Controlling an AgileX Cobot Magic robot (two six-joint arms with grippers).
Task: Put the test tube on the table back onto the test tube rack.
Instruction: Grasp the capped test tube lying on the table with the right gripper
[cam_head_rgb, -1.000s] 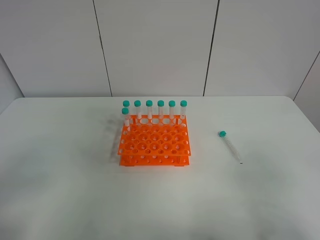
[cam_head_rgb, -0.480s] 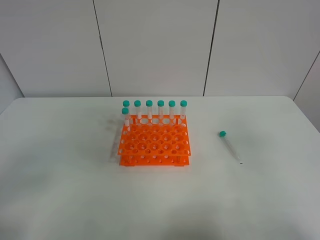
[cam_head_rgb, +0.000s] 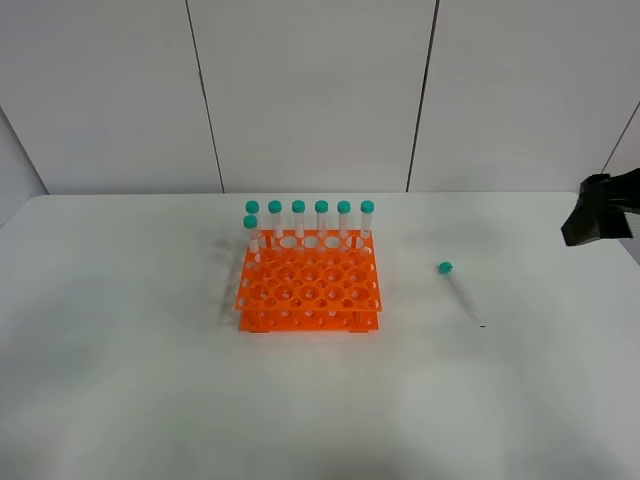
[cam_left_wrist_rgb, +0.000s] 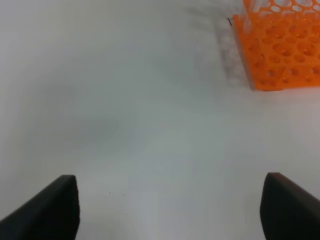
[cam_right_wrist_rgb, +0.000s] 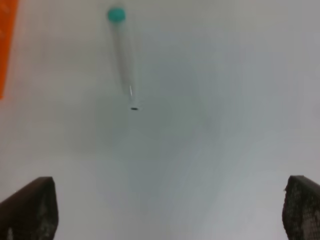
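The orange test tube rack (cam_head_rgb: 308, 287) stands mid-table with several teal-capped tubes upright along its back row. One test tube (cam_head_rgb: 460, 293) lies flat on the white table (cam_head_rgb: 150, 380), to the right of the rack, with its cap toward the back. In the right wrist view the tube (cam_right_wrist_rgb: 123, 52) lies ahead of my open, empty right gripper (cam_right_wrist_rgb: 171, 181), well apart from it. The black end of the right arm (cam_head_rgb: 600, 210) shows at the right edge, above the table. My left gripper (cam_left_wrist_rgb: 170, 179) is open and empty over bare table, with the rack's corner (cam_left_wrist_rgb: 280, 45) ahead of it.
A white panelled wall (cam_head_rgb: 310, 90) stands behind the table. A strip of the rack's orange edge (cam_right_wrist_rgb: 6, 45) shows at the side of the right wrist view. The left arm is out of the exterior view.
The black end of the right arm has come into the exterior view at the right edge. The rack and the lying tube have not moved.
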